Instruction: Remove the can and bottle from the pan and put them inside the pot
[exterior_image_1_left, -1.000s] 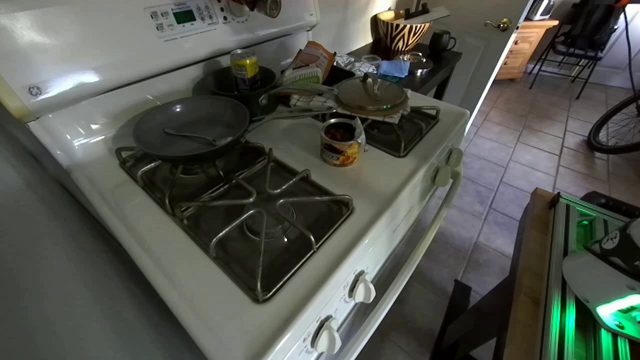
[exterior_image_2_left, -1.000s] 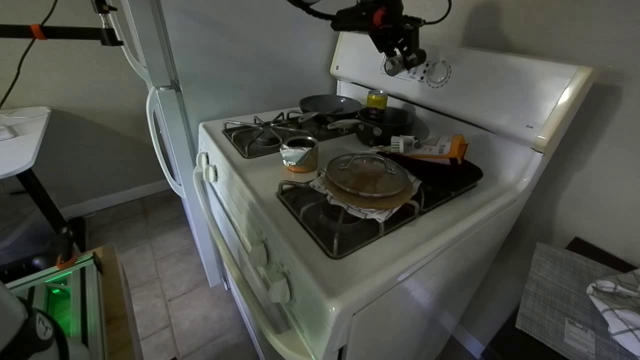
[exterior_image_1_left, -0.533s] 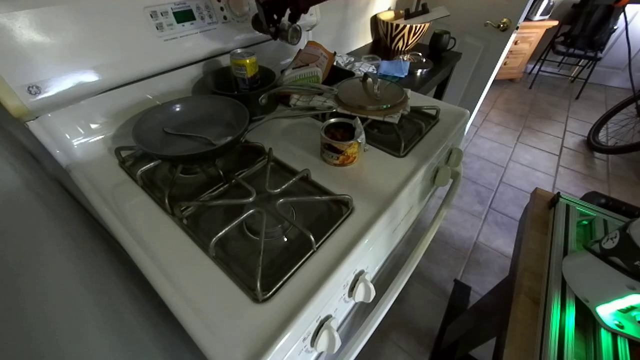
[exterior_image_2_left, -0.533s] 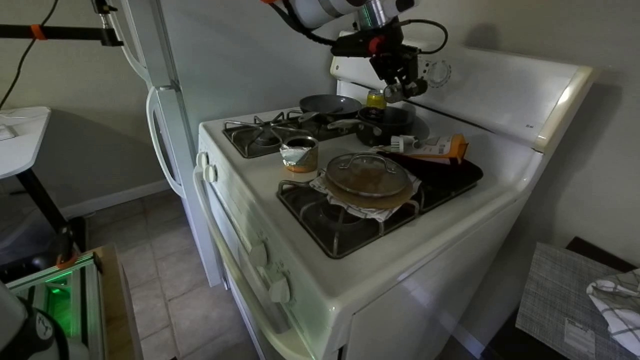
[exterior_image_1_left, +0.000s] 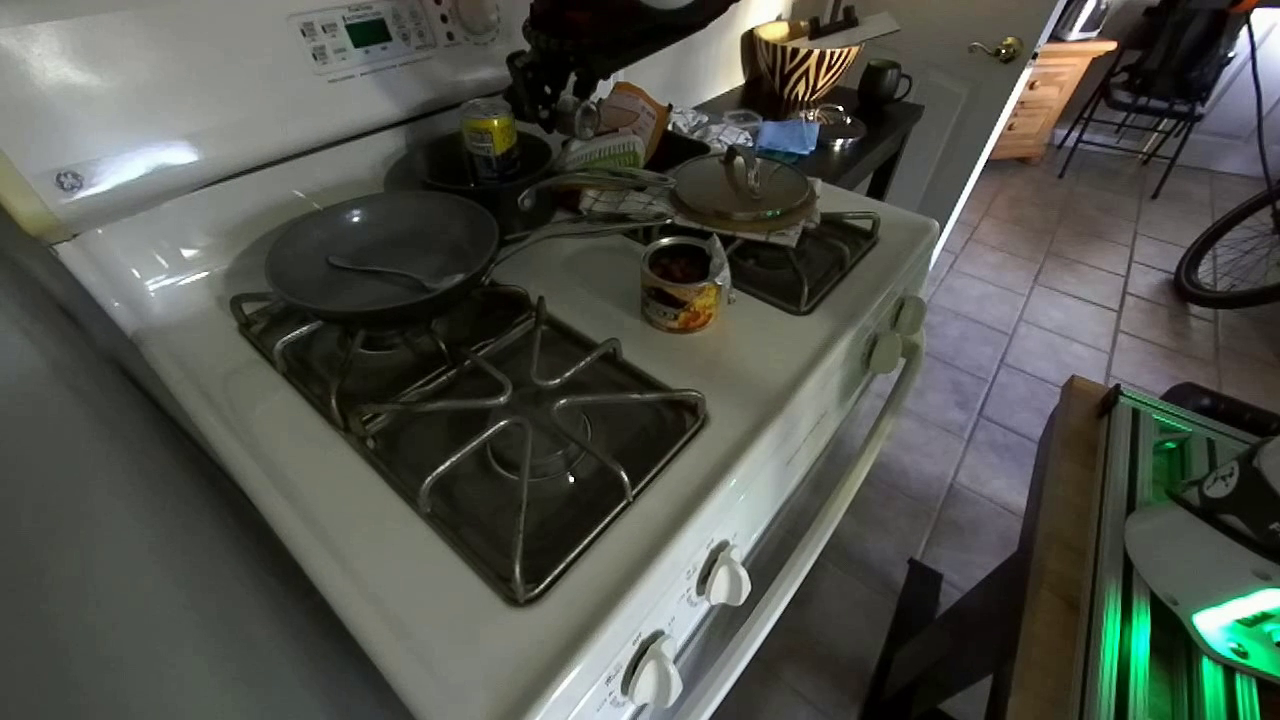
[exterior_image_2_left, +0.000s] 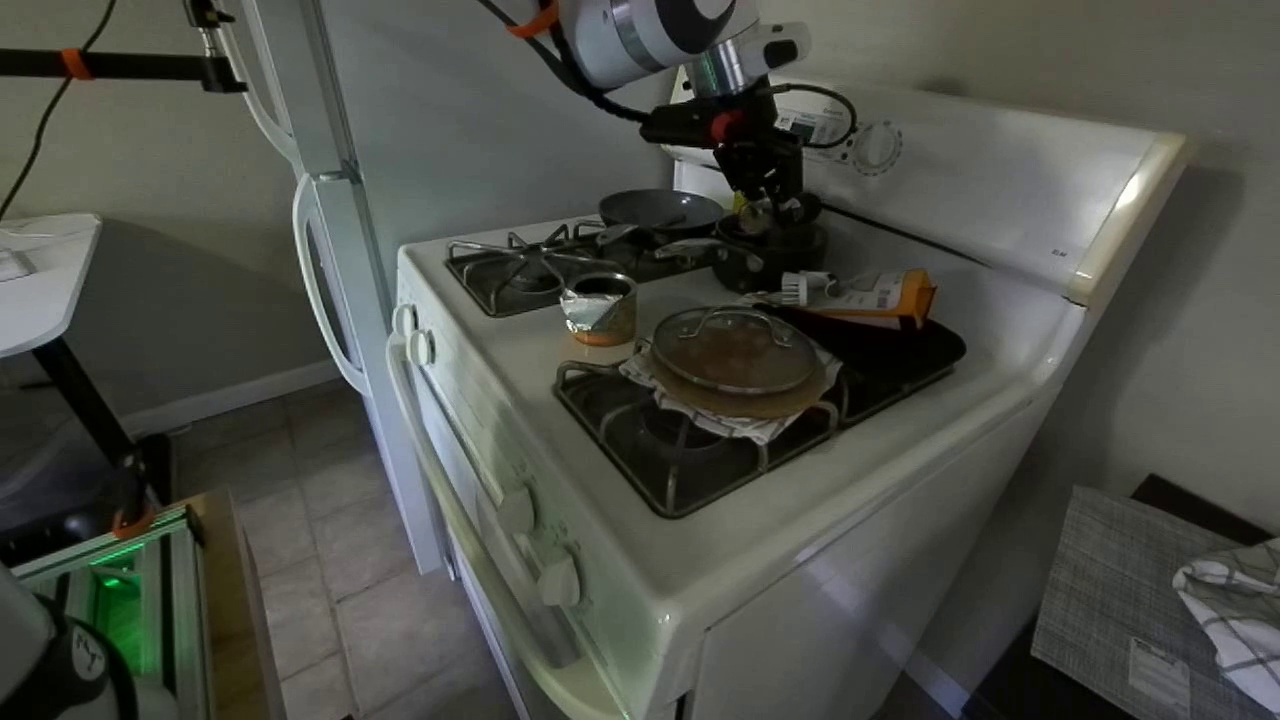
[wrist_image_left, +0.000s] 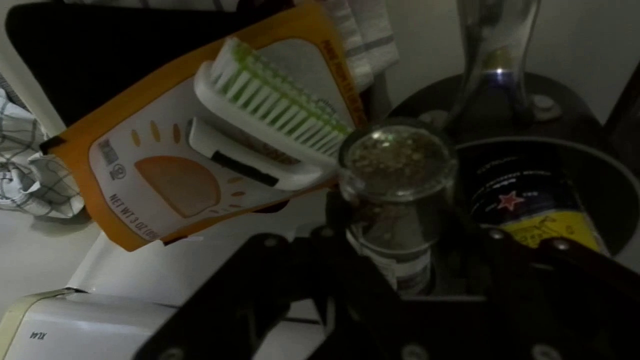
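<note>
My gripper (exterior_image_1_left: 545, 100) is shut on a clear glass bottle (exterior_image_1_left: 580, 118) with flakes inside. The wrist view shows the bottle (wrist_image_left: 397, 165) between the dark fingers (wrist_image_left: 395, 220). In an exterior view the gripper (exterior_image_2_left: 778, 205) is low over the black pot (exterior_image_2_left: 742, 270), near its rim; I cannot tell whether the bottle is inside the rim. A yellow-and-dark can (exterior_image_1_left: 490, 145) with a silver top stands upright in the pot (exterior_image_1_left: 443, 158). It also shows in the wrist view (wrist_image_left: 520, 195). The wide dark pan (exterior_image_1_left: 350, 265) holds only a spoon. No yellow plastic bottle shows.
An orange bag (wrist_image_left: 165, 170) and a white-green brush (wrist_image_left: 270, 125) lie on a dark tray close to the gripper. Pot and pan handles (exterior_image_1_left: 595, 178) point forward. An opened food can (exterior_image_1_left: 682, 290) and a vessel with a glass lid (exterior_image_1_left: 740, 187) stand on the stove.
My gripper has come down from above with the glass bottle, from high before the control panel to the pot's level. The other things have not moved.
</note>
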